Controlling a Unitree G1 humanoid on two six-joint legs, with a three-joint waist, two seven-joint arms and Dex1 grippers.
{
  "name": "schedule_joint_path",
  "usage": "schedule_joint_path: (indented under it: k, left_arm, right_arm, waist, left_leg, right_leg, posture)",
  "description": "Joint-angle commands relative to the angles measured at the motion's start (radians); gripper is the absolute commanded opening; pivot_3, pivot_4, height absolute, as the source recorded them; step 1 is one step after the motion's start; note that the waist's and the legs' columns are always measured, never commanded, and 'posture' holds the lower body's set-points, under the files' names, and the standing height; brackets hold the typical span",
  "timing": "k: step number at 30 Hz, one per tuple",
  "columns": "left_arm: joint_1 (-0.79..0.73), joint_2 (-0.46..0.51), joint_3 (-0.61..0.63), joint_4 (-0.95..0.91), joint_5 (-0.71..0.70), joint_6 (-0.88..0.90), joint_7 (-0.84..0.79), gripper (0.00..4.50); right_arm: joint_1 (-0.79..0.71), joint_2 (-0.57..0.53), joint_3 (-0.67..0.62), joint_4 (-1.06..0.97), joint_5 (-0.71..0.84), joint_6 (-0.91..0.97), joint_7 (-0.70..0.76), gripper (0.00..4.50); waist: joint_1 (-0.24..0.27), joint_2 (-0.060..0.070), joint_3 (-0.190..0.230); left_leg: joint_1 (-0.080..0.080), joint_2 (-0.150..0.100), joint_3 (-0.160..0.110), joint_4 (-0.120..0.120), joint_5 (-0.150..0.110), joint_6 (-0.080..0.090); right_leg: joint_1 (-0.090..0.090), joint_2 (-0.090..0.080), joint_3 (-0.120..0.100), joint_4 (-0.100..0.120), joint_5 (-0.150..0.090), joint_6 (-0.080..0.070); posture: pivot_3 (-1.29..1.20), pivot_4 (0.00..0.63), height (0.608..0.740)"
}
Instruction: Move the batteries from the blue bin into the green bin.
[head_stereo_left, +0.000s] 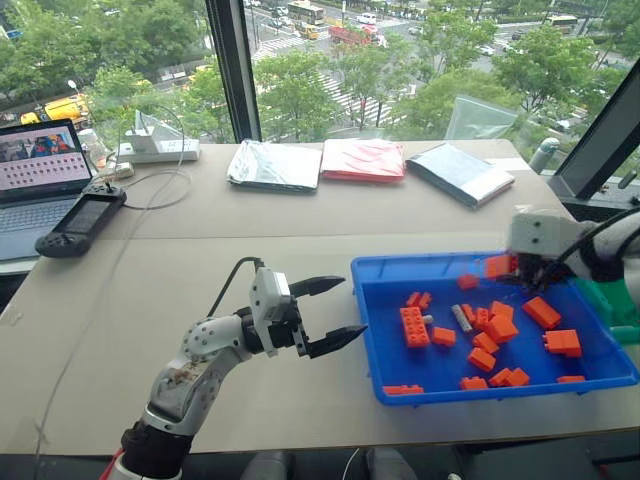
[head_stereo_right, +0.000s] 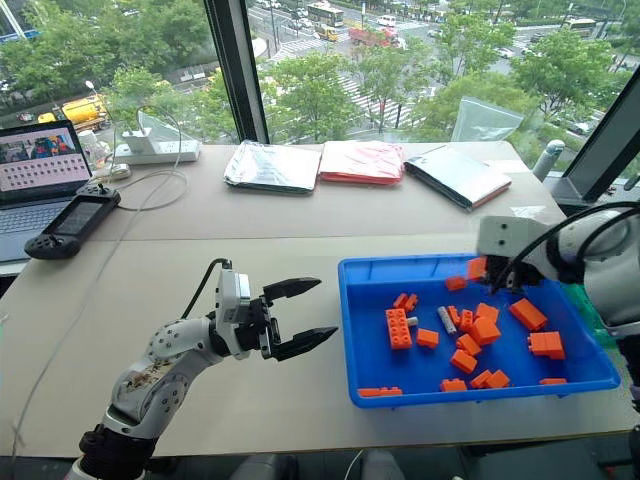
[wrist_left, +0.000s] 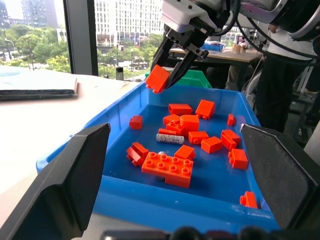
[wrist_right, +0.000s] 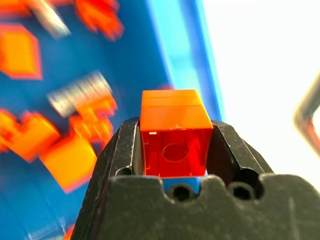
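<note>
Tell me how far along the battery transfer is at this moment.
Nothing visibly delivered: the inside of the green plastic bin is hidden. In hand: the right gripper has its jaws shut on one small orange studded plastic brick, lifted above the wide blue plastic tray. Left: the batteries lie in the tray. The left gripper is open beside it.

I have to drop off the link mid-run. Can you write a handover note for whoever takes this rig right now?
Right claw: shut on one orange brick, lifted above the blue bin's far side.
Left claw: open, empty, hovering over the table beside the blue bin's near-left wall.
Green bin: just beyond the blue bin on the right; contents cannot be seen.
Done: one brick picked.
Left: drop it in the green bin, then clear the remaining bricks, more than a dozen, from the blue bin.
</note>
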Motion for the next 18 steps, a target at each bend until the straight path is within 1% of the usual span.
schedule_joint_path:
  k: [1, 2, 5, 7, 10, 14, 18]
  left_arm:
    - [-0.018, -0.005, 0.005, -0.017, -0.008, 0.004, 0.003, 4.5]
    - [-0.02, -0.005, 0.005, -0.017, -0.009, 0.006, 0.002, 4.5]
    - [-0.027, -0.003, 0.004, -0.016, -0.01, 0.01, 0.001, 4.5]
    - [-0.031, -0.004, 0.005, -0.015, -0.011, 0.013, 0.0, 4.5]
    - [-0.035, -0.007, 0.005, -0.017, -0.011, 0.02, 0.002, 4.5]
    - [-0.038, -0.014, 0.004, -0.02, -0.01, 0.025, 0.01, 4.5]
    - [-0.035, -0.021, 0.004, -0.027, -0.008, 0.029, 0.019, 4.5]
  right_arm:
    - [0.014, -0.031, -0.07, -0.029, -0.025, 0.042, -0.082, 2.46]
    - [0.02, -0.03, -0.075, -0.037, -0.016, 0.046, -0.088, 2.65]
    - [-0.002, -0.01, -0.08, -0.075, 0.014, 0.053, -0.1, 3.75]
    - [-0.035, 0.017, -0.074, -0.123, 0.065, 0.074, -0.073, 4.33]
    - [-0.069, 0.052, -0.05, -0.183, 0.124, 0.101, -0.034, 4.33]
    - [-0.092, 0.149, 0.036, -0.261, 0.192, 0.158, -0.001, 4.33]
    - [-0.084, 0.172, 0.101, -0.227, 0.19, 0.155, 0.016, 4.33]
  waist:
    - [-0.005, 0.0, 0.0]
    - [-0.006, 0.0, 0.0]
    - [-0.008, 0.0, 0.0]
    - [-0.009, 0.0, 0.0]
    - [-0.011, 0.0, 0.0]
    - [-0.007, -0.001, 0.0]
    - [0.001, -0.001, 0.0]
  left_leg:
    - [0.0, 0.0, 0.0, 0.0, 0.0, 0.0]
    - [0.0, 0.0, 0.0, 0.0, 0.0, 0.0]
    - [0.0, 0.0, 0.0, 0.0, 0.0, 0.0]
    - [0.001, 0.0, 0.0, 0.0, 0.0, 0.0]
    - [0.001, 0.0, 0.0, 0.0, 0.0, 0.0]
    - [0.0, 0.001, -0.001, 0.0, 0.0, 0.0]
    - [0.0, 0.0, -0.001, 0.001, 0.0, 0.0]
  right_leg:
    - [0.0, 0.0, 0.0, 0.0, 0.0, 0.0]
    - [0.0, 0.0, 0.0, 0.0, 0.0, 0.0]
    - [0.0, 0.001, 0.0, 0.0, 0.0, 0.0]
    - [0.0, 0.001, 0.0, 0.0, 0.0, 0.0]
    - [0.0, 0.002, 0.001, 0.0, 0.0, 0.0]
    - [0.001, 0.002, 0.0, -0.001, 0.0, 0.0]
    - [0.001, 0.001, 0.0, 0.0, 0.0, 0.0]
  posture:
    - [0.0, 0.15, 0.74]
    - [0.0, 0.15, 0.74]
    - [0.0, 0.15, 0.74]
    - [0.0, 0.15, 0.74]
    - [0.0, 0.15, 0.74]
    - [0.0, 0.15, 0.74]
    - [0.0, 0.15, 0.74]
